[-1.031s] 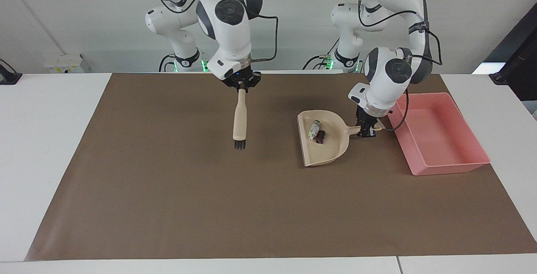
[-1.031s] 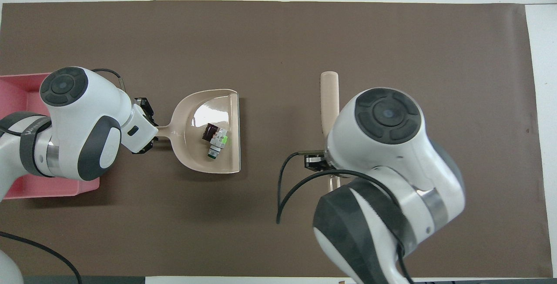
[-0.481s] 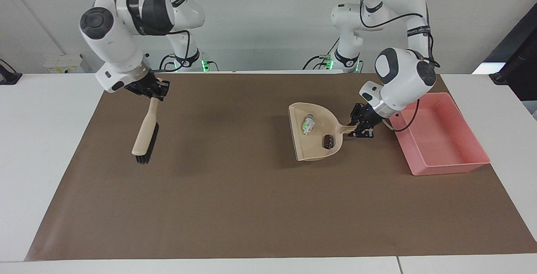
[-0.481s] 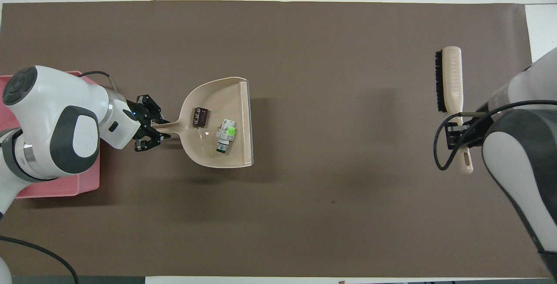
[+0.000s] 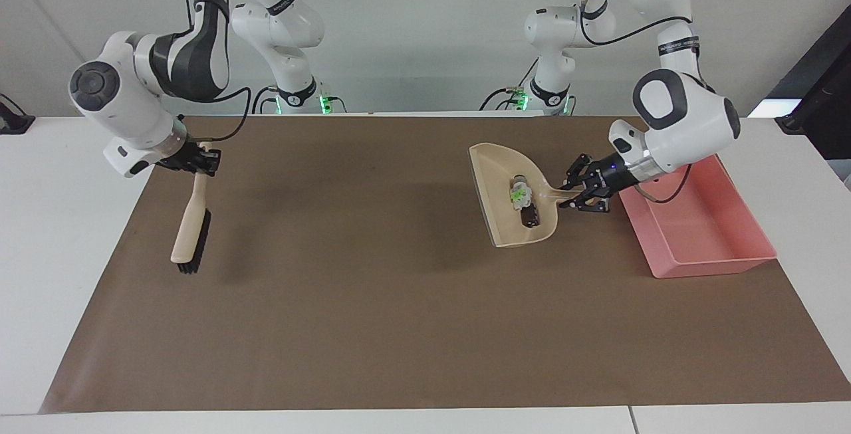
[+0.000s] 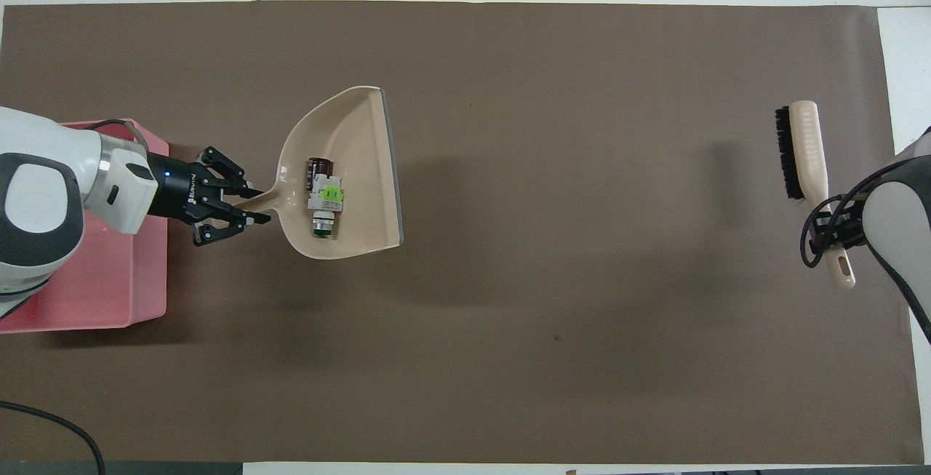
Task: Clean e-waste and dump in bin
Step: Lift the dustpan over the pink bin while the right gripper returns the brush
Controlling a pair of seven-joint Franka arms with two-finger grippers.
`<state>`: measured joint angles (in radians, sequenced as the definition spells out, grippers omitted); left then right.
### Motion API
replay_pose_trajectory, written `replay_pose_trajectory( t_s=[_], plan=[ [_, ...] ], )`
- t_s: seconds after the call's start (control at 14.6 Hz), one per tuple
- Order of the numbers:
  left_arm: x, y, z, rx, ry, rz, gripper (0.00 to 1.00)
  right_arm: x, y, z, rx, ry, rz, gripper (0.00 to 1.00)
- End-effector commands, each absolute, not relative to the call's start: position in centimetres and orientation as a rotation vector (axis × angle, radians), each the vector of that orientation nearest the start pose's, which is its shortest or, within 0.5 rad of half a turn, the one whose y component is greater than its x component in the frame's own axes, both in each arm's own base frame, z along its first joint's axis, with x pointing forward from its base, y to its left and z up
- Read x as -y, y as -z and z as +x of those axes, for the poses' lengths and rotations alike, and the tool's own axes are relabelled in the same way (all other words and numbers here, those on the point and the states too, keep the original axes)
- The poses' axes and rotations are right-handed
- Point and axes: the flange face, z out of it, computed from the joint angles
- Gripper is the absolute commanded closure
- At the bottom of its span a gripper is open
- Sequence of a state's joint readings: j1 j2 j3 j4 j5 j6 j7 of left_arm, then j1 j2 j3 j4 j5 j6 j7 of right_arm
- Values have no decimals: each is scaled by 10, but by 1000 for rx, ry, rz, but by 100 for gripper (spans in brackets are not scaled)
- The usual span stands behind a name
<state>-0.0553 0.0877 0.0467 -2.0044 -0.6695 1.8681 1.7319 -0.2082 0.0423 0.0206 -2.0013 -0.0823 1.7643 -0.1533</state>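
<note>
I am carrying the dustpan (image 5: 512,198) toward the bin (image 5: 698,221), and the e-waste is riding in it: the white piece (image 5: 518,192) with a green patch and the small dark block (image 5: 530,216) lie close together in the pan's hollow, toward the handle. The pan looks raised off the brown mat (image 5: 399,327) and tipped, its open lip higher than the handle end, which keeps both pieces back against the rear wall.

To do this step well, I judge I should keep that backward tilt until the whole pan is over the bin, which sits at my left arm's end of the table, just beside my wrist. Only then should I roll the lip downward, slowly, so the pieces slide out rather than bounce over the low pink walls. The lip should point into the middle of the bin, not at a wall. A quick swing risks the pieces sliding out sideways onto the mat.

My left gripper (image 5: 577,195) is pressed together on the dustpan's thin handle, fingertips pinching it while the outer links splay to the sides; it hangs over the mat beside the bin. My right gripper (image 5: 193,160) is clamped on the handle of the brush (image 5: 189,234), over the mat's edge at the right arm's end, bristle end well above the mat, waiting out of the way.
</note>
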Motion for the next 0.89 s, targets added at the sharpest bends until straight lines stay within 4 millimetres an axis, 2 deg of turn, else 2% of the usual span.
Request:
replay_pose_trajectory(
  t_s=[0.0, 0.14, 0.27, 0.41, 0.55, 0.69, 0.82],
  plan=[
    [10, -439, 583, 1711, -488, 1825, 100, 113, -381, 496, 26, -436, -3150, 100],
    [-35, -454, 590, 1708, -478, 1872, 100, 116, -372, 489, 14, -453, -3142, 100],
    [-82, -465, 588, 1720, -439, 1945, 100, 133, -359, 485, -30, -455, -3134, 100],
    [-123, -469, 584, 1702, -416, 2003, 100, 133, -352, 480, -34, -461, -3129, 100],
    [-159, -480, 585, 1784, -310, 2098, 100, 137, -348, 473, -48, -474, -3118, 96],
    [-207, -483, 583, 1830, -228, 2184, 100, 140, -344, 470, -32, -457, -3116, 95],
    [-246, -491, 579, 1952, -255, 2205, 100, 144, -338, 465, -14, -433, -3113, 90]
  ],
)
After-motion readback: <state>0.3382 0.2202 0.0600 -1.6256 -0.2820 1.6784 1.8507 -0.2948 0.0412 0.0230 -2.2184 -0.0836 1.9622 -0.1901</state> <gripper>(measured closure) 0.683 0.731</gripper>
